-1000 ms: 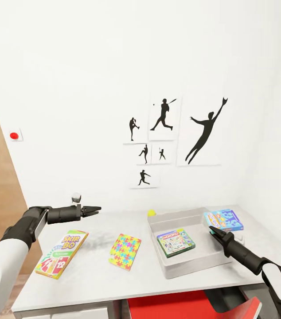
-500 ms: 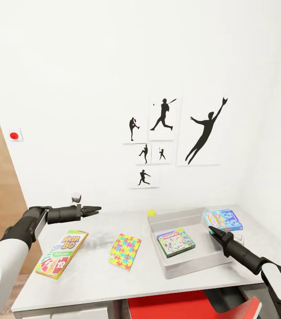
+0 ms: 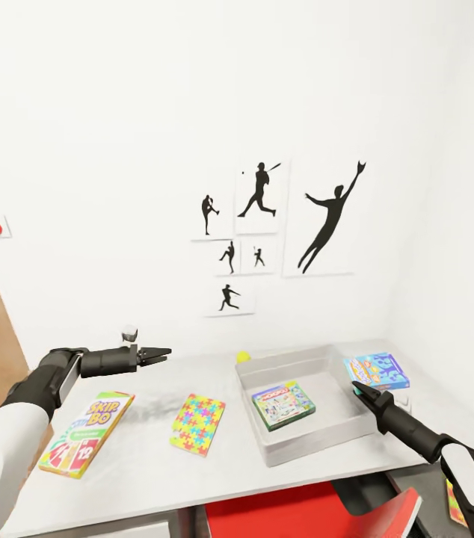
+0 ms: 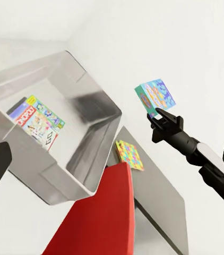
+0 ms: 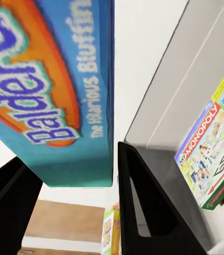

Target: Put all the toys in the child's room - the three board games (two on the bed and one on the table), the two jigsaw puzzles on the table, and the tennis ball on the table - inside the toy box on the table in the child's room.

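Three board games (image 3: 282,404), two jigsaw puzzles (image 3: 198,424).

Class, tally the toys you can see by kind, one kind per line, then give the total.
Board games: 3 (Skip-Bo, Monopoly, blue Balderdash box)
Jigsaw puzzles: 2 (one on the table, one lower down by the red seat)
Tennis balls: 1
Total: 6

Bright, even, flat light with no clear source washes the white walls (image 3: 117,112) almost featureless. Shadows are faint: a soft smudge on the table (image 3: 155,407) under the left arm, and grey shading inside the toy box (image 4: 85,114). No glare. The blue game's (image 5: 48,90) print is slightly soft close up.
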Robot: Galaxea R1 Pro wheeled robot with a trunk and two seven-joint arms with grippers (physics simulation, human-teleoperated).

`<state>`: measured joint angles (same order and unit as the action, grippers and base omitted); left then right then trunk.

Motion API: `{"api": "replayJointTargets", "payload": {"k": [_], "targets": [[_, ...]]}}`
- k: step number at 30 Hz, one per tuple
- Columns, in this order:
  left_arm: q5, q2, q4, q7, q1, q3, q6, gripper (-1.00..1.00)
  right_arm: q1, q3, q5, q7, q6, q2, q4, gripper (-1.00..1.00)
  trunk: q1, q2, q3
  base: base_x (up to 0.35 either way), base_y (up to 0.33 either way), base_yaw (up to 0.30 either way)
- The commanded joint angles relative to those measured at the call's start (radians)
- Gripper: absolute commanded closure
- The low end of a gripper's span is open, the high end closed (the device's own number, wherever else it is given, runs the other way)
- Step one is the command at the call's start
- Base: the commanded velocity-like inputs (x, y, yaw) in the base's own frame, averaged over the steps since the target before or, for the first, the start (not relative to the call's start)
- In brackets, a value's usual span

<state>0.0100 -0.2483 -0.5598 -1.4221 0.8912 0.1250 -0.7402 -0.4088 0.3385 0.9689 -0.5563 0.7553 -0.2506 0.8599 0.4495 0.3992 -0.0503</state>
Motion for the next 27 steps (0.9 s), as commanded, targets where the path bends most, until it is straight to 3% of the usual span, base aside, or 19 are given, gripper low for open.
{"api": "replayJointTargets", "payload": {"k": [1, 13, 27], "targets": [[0.001, 0.0, 0.0, -0.003, 0.0, 0.001, -0.011, -1.0, -0.001, 0.002, 0.004, -0.002, 0.007, 0.0, -0.001, 1.0, 0.0, 0.001, 0.002, 0.08, -0.143, -0.146], [0.001, 0.0, 0.0, -0.004, 0.0, 0.001, -0.009, -1.0, -0.001, 0.002, 0.004, -0.002, 0.007, 0.001, 0.004, 1.0, 0.0, 0.001, 0.005, 0.025, -0.088, -0.018], [0.001, 0.0, 0.0, -0.004, 0.0, 0.0, -0.01, -1.0, -0.001, 0.001, 0.004, -0.001, 0.007, 0.001, 0.005, 1.0, 0.0, 0.001, 0.015, 0.01, -0.078, 0.082]]}}
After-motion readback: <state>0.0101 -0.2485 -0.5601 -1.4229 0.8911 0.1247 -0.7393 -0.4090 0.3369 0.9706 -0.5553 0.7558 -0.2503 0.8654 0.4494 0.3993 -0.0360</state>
